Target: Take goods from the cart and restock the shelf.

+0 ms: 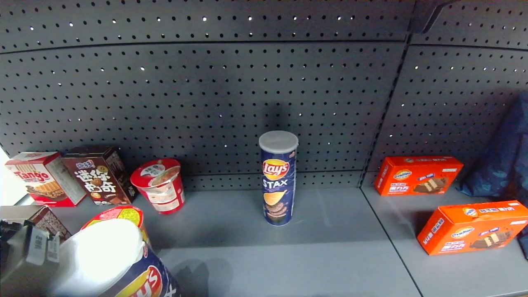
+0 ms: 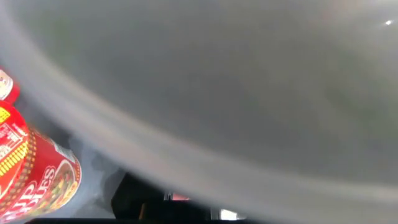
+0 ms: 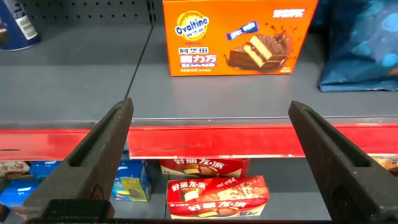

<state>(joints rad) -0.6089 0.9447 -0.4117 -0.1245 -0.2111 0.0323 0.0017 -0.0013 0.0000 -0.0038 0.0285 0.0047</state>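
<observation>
A blue chips can with a white lid hangs tilted at the lower left of the head view, above the shelf's front. My left gripper is at its side and shut on it; the fingers are hidden. The can's lid sits right against the left wrist camera. A second chips can stands upright mid-shelf by the pegboard. My right gripper is open and empty, level with the red shelf edge, in front of an orange snack box.
A wafer box, a brown box and a red noodle cup line the back left; another noodle cup stands behind the held can. Two orange boxes and a blue bag lie on the right. Grey shelf board is bare in the middle.
</observation>
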